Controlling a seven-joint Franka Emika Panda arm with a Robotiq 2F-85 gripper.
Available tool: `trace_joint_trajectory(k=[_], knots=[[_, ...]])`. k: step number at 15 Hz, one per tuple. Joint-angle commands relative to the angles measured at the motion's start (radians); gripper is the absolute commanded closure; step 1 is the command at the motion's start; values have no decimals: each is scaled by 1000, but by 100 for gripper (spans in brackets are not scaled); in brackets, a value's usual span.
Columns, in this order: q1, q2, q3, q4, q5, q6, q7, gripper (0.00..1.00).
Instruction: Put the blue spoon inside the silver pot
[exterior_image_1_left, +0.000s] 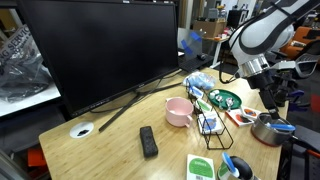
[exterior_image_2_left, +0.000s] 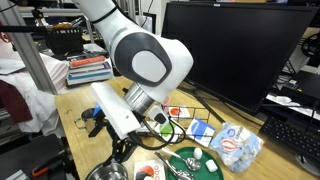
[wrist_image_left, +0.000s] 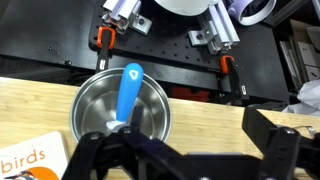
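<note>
The silver pot (wrist_image_left: 95, 105) stands on the wooden table near its edge. The blue spoon (wrist_image_left: 128, 92) lies inside it, bowl end down and the other end leaning on the far rim. My gripper (wrist_image_left: 190, 150) is open and empty, its dark fingers spread just above and beside the pot; nothing is between them. In an exterior view the pot (exterior_image_1_left: 266, 130) sits at the table's corner with the spoon's blue tip (exterior_image_1_left: 286, 128) sticking out, and the gripper (exterior_image_1_left: 272, 102) hangs just above it. In an exterior view the picture's bottom edge cuts off part of the pot (exterior_image_2_left: 108, 173).
A pink cup (exterior_image_1_left: 178, 111), a dark green dish (exterior_image_1_left: 226, 98), a wire rack (exterior_image_1_left: 209, 124), a black remote (exterior_image_1_left: 148, 141), a blue-and-black ring (exterior_image_1_left: 238, 168) and a large monitor (exterior_image_1_left: 100, 50) share the table. A printed card (wrist_image_left: 30, 160) lies left of the pot. The table edge is close behind the pot.
</note>
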Motion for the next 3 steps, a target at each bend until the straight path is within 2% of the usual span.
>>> trace_joint_trajectory(k=[1, 3], knots=[[2, 1, -3, -1, 1, 2, -4, 0], [2, 1, -3, -2, 1, 5, -6, 0]])
